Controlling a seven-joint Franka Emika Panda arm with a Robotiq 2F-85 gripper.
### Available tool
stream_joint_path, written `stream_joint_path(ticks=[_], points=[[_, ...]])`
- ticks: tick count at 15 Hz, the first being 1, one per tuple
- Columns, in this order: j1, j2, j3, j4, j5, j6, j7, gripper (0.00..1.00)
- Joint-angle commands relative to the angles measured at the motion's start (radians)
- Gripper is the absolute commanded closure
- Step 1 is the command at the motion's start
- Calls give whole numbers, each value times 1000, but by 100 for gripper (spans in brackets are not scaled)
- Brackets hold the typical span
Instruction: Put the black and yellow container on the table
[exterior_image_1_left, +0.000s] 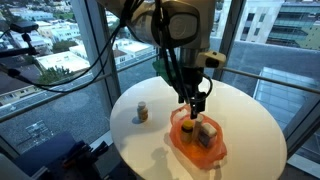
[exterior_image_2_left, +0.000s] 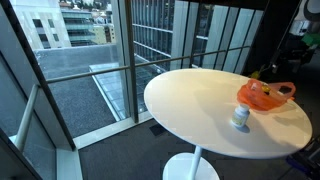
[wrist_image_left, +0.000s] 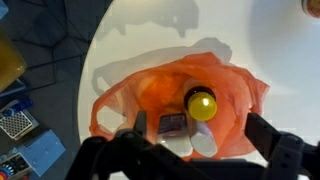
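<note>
Wrist view | end effector (wrist_image_left: 195, 150) spread wide, empty | above black and yellow container (wrist_image_left: 200, 102) in orange bag (wrist_image_left: 120, 100)

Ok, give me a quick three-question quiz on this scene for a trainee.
1. True or false: the black and yellow container stands on the bare top of the table.
2. Where is the gripper? A: over the orange bag. B: down by the table's foot. C: against the window.
3. Fill in: the small white bottle stands ___ the bag (inside or outside).

Key: 1 false, it is in the bag. 2 A. 3 outside.
</note>
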Motion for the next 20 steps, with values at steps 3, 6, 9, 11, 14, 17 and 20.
stream_joint_path(ticks=[3,6,9,11,14,17,20], points=[[-16,82,-24,31,14,51,-26,0],[-14,116,-31,26,5,89,-18,0],[-10,153,-33,27,1,128,-12,0],[-8,175,-34,26,-1,152,-10,0],[-5,200,-34,26,0,178,-11,0],[-1,209,-33,21,-1,194,-13,0],[1,200,-31,12,4,200,-22,0]])
